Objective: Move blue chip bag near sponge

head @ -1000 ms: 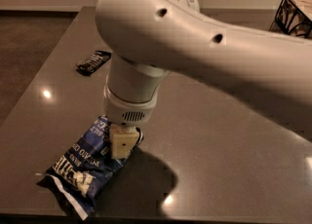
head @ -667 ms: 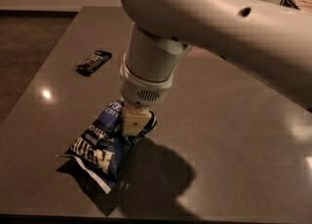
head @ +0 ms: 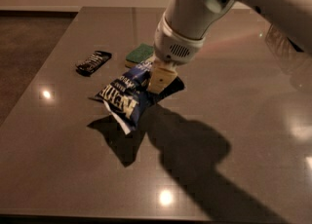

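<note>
Now the gripper (head: pixel 160 78), jaws pinching the blue chip bag (head: pixel 124 99), hangs beside the sponge (head: pixel 140 52), farther from the tabletop's (head: pixel 58 150) front edge than before; wide room right.

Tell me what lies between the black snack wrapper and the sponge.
Nothing: only bare table separates black wrapper and sponge in the camera view. The gripper, shut on the blue chip bag, sits just beside the sponge.

White arm (head: pixel 195 13) angled down-left, end effector (head: pixel 159 83) low, clamped closed
</note>
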Motion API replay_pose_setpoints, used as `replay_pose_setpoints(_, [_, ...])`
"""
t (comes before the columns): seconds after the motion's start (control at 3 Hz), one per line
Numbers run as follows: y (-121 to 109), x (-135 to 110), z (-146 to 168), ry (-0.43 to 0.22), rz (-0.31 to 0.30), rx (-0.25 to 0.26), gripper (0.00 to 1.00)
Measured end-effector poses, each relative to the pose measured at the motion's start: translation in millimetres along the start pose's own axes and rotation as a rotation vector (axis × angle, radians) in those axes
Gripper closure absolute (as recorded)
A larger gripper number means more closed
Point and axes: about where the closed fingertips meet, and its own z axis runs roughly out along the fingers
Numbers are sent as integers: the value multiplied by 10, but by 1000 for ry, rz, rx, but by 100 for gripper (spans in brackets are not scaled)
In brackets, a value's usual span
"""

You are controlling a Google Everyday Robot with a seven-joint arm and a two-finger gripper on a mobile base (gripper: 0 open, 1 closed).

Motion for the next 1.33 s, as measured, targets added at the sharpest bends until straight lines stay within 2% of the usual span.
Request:
replay_pose_setpoints(0.33, [-427,116,-52,-23,94,44,100])
replay_pose_setpoints(0.67, [-768,274,-14,-17,173,93,85])
replay_pose_setpoints(1.0, [-997,444,72,-5,222,116,62])
replay_pose_setpoints(1.33, [-1102,572,164,-16,249,114,39])
